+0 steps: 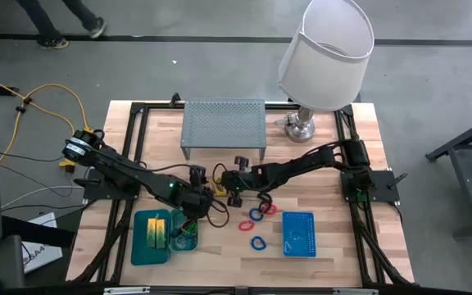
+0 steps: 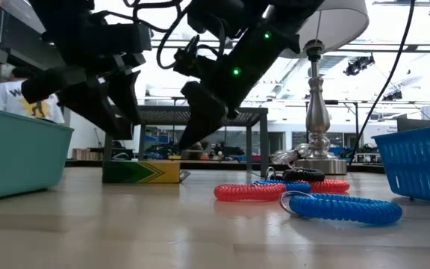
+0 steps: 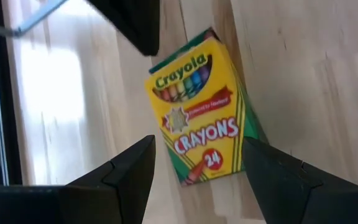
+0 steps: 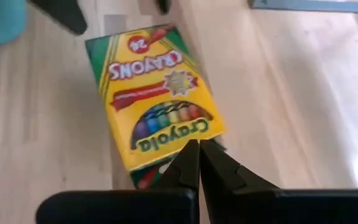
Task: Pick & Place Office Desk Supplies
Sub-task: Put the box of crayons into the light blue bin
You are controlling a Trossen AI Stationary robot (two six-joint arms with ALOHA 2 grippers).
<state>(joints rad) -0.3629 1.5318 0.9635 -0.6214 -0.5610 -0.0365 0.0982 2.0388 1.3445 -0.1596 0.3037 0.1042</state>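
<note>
Overhead: left hand point(image 1: 197, 199) and right hand point(image 1: 234, 190) meeting mid-table. Low: crayon box point(image 2: 142, 172) flat on table. Left wrist: fingers apart, straddling the box. Right wrist: fingers together at its edge. Probably light, stiff card, crushable; best gripped across long sides.

A grey perforated metal riser shelf point(image 1: 224, 125) stands at the upper centre of the light wooden table point(image 1: 334, 254). To its right, a silver-based lamp with a white shade point(image 1: 326, 51) rises at upper right. Yellow cable point(image 1: 52, 88) loops across the grey floor at left.
</note>
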